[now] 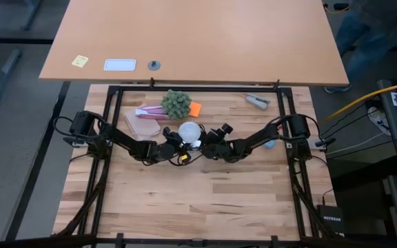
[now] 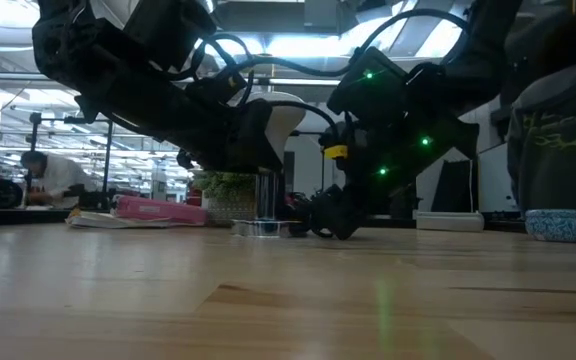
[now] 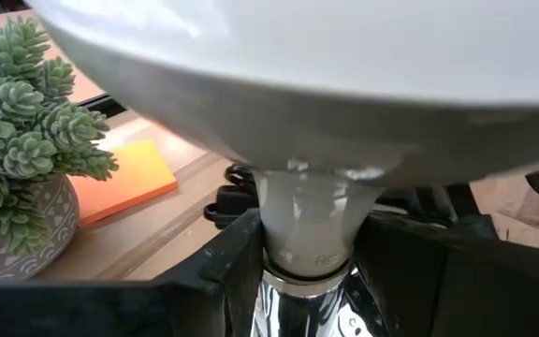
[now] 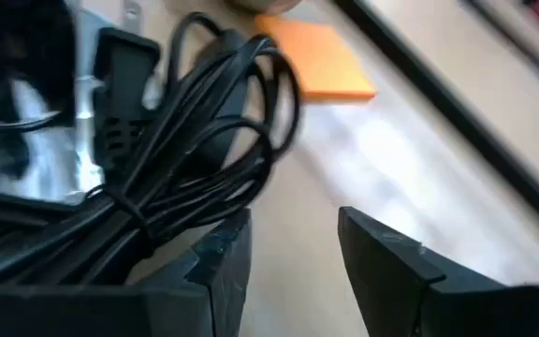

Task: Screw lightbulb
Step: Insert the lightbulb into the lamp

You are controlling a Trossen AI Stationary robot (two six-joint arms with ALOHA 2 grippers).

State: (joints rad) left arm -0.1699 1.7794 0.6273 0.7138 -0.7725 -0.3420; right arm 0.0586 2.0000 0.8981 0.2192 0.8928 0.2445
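Left gripper (image 3: 307, 271) clamps the neck of the lightbulb (image 1: 189, 131), which stands upright at mid-table, its base in the chrome socket (image 2: 265, 205). Right gripper (image 4: 293, 257) hangs open beside the coiled black cord (image 4: 171, 168), grasping nothing. Advice: keep bulb vertical; turn gently; brace the socket.

high: overhead, straight down | low: tabletop level | wrists: close-up | shared: lightbulb (image 1: 189, 130), high, low, left wrist
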